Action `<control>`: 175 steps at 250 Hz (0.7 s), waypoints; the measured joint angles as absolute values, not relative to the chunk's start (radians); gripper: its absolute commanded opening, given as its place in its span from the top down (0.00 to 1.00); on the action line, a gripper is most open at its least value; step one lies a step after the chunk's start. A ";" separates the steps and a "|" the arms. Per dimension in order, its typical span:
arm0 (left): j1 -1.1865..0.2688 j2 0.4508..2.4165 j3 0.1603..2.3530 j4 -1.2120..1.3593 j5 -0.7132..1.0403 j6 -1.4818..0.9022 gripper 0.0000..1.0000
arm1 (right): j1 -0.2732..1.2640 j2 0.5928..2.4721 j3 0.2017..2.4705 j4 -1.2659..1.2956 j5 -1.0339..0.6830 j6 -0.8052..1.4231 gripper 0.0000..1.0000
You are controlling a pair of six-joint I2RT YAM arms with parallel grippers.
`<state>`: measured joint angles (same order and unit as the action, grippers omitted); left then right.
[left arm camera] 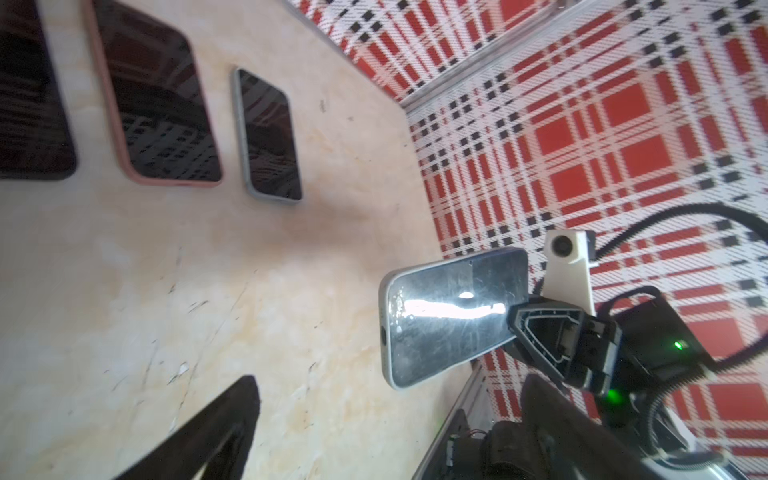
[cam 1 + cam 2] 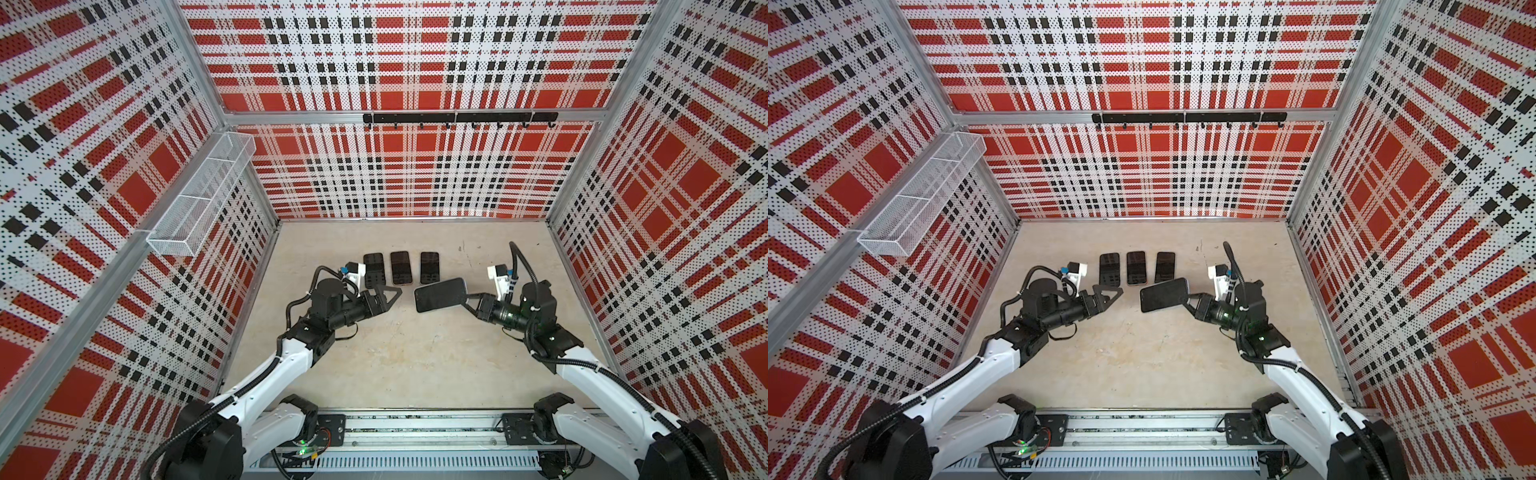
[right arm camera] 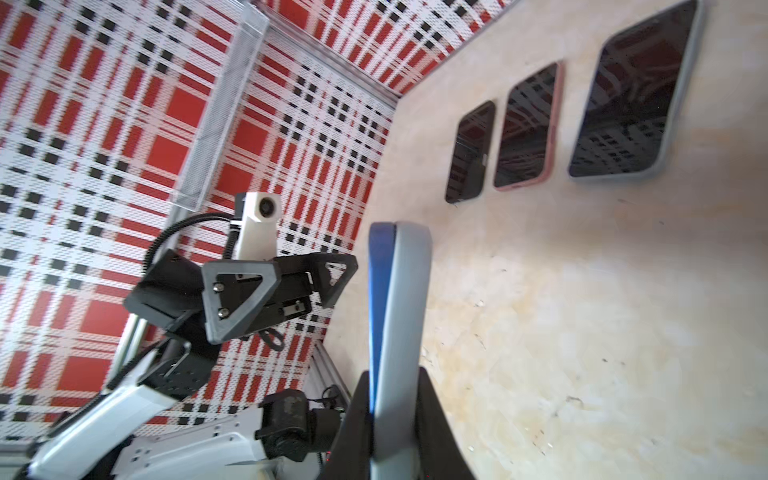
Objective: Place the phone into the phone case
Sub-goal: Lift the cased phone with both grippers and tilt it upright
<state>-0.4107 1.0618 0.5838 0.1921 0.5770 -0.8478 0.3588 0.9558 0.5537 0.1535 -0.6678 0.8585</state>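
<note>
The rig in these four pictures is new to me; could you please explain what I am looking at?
It is a two-armed robot, and each arm ends in a pincer. Two pictures come from a paired camera overhead, looking down at nearly the same scene. The other two come from cameras on the robot's wrists.

On the table three phones lie in a row: a dark phone, a pink-cased phone and a grey-cased phone.

The right pincer is shut on one end of a fourth phone, held above the table in a pale grey case. I cannot tell whether it sits fully in the case. The left pincer is open and holds nothing.
</note>
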 measured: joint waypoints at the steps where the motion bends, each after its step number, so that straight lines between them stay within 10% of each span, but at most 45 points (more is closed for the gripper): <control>1: -0.411 1.063 0.585 0.195 0.580 -0.849 0.01 | 0.358 0.956 0.556 0.154 -0.671 0.859 1.00; 69: -0.436 1.161 0.602 0.460 0.756 -0.970 0.12 | 0.358 0.989 0.619 0.262 -0.828 0.967 1.00; 175: -0.553 1.242 0.602 0.703 0.786 -1.105 0.66 | 0.358 1.010 0.554 0.468 -0.849 1.098 1.00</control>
<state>-0.5526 1.2423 0.6022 0.7029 0.7860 -1.1046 0.3584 1.0096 0.5545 0.4679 -0.8490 1.0977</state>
